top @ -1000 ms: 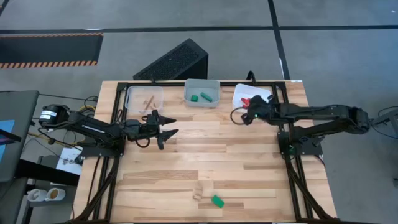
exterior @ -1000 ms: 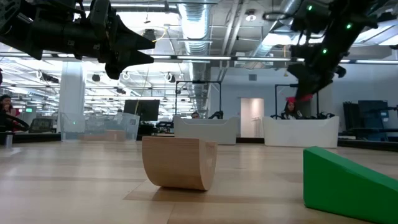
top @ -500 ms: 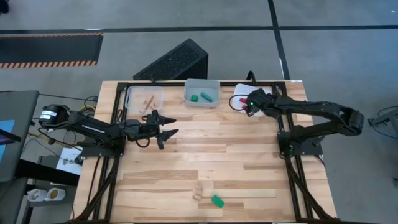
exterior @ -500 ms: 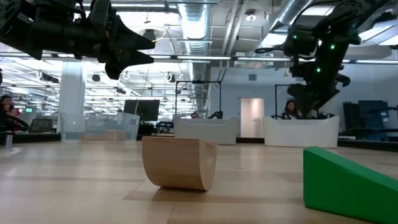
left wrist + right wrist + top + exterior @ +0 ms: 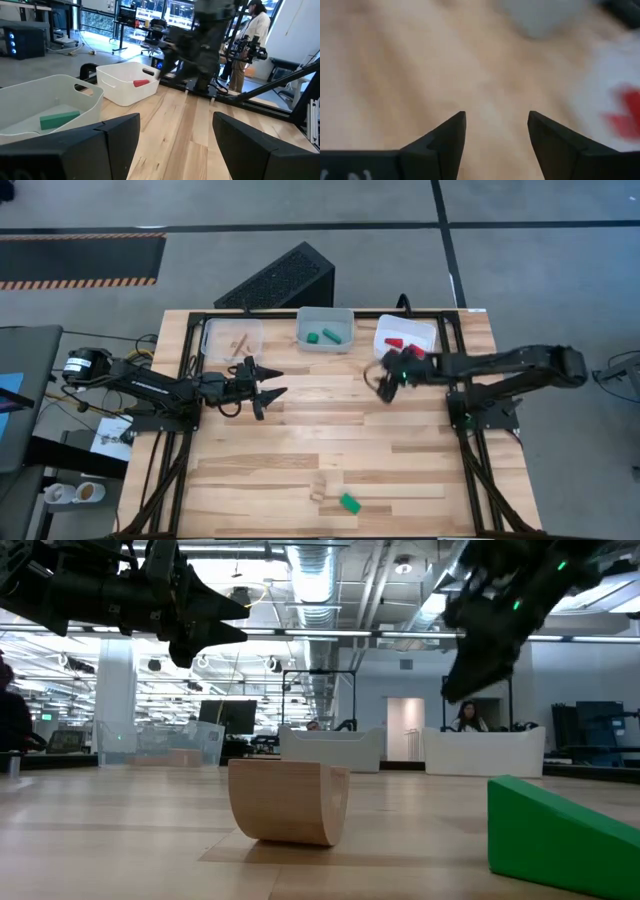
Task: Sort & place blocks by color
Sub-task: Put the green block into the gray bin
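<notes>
A light wood arch block [image 5: 318, 492] and a green wedge [image 5: 349, 502] rest on the table near its front edge; both also show in the low view, the arch [image 5: 288, 801] and the wedge [image 5: 560, 835]. Two red blocks [image 5: 394, 342] lie in the white right tray [image 5: 428, 330]. Green blocks [image 5: 330, 334] lie in the middle tray [image 5: 325, 313]. Wood pieces [image 5: 240, 343] lie in the clear left tray [image 5: 215, 330]. My left gripper [image 5: 272, 380] hovers open and empty left of the table's middle. My right gripper [image 5: 380, 380] is open and empty, just near-left of the white tray.
A black slotted box [image 5: 280, 280] lies on the floor beyond the table's far edge. The black frame rails [image 5: 470, 470] run along the table's sides. Bare wood [image 5: 330, 430] stretches between the grippers and the two front blocks. A person [image 5: 252, 35] stands in the room behind.
My right gripper has gone over the white tray, then back toward the table's middle and near side. A red piece that showed at its fingertips a second ago is gone from them, and a second red block lies in the white tray.
</notes>
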